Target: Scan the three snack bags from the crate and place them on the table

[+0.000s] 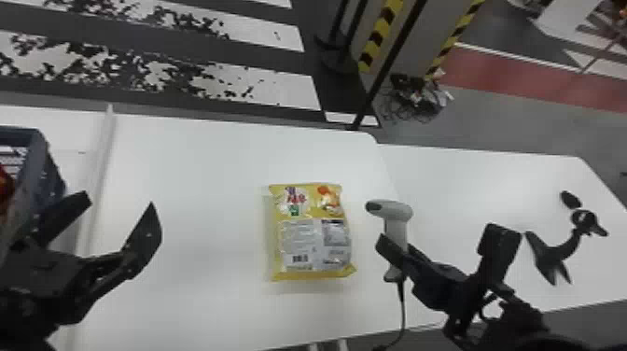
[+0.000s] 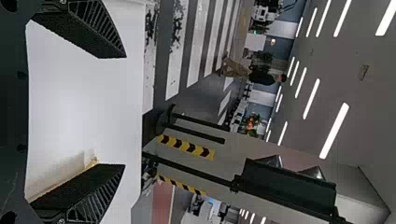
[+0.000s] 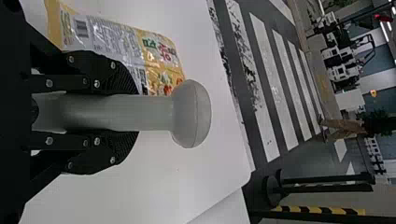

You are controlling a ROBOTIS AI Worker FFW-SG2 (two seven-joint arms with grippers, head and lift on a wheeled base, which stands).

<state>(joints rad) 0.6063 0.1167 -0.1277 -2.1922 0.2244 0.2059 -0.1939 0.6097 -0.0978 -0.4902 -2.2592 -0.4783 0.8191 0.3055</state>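
Here's my right end effector [image 1: 395,249], clamped around the scanner [image 1: 396,212], right beside the yellow snack bag [image 1: 311,240] lying flat on the bench [image 1: 200,177]! Over by the crate [image 1: 39,161], my left end effector [image 1: 120,201] hangs empty, fingers spread wide.

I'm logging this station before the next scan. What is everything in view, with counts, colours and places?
Snack bag: one, yellow, flat on the middle tabletop
Scanner: one, pale grey, in the right end effector
Cable: one, black, below the scanner
Crate: one, blue-grey, at left
Red item: count unclear, in the crate
Tabletops: several, white, side by side
Black item: count unclear, on the right-hand tabletop
Pillar: one, grey with yellow-black stripes, beyond the tabletops
Ceiling lights: many, white, overhead
Left end effector: one, black, beside the crate
Right end effector: one, black, around the scanner's handle
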